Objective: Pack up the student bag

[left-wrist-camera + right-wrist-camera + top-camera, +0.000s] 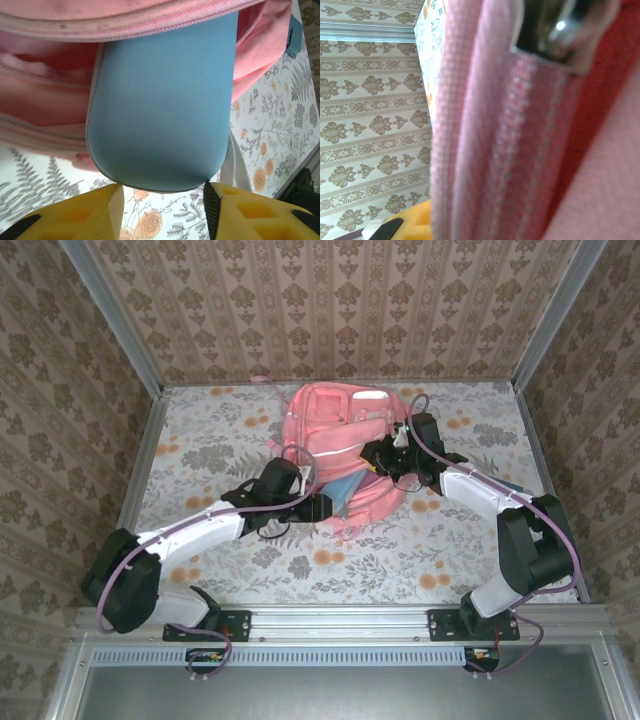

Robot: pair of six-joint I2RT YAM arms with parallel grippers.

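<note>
Now my right claw [386,454] grips the student bag [335,420] open; my released left claw [163,192] should, I judge, push the blue case [160,100] deeper.

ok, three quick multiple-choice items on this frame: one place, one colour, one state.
1. Where is the blue case?
A. lying apart from the bag
B. partly inside the backpack's open pocket
C. on the right arm

2. What colour is the backpack?
A. green
B. black
C. pink

3. State of the left gripper?
A. fingers apart, nothing between
B. clamped on a strap
C. clamped on a booklet

Key: B, its far end sits under the zip edge; C, pink fabric throughout; A, the table shows between the yellow fingers.
</note>
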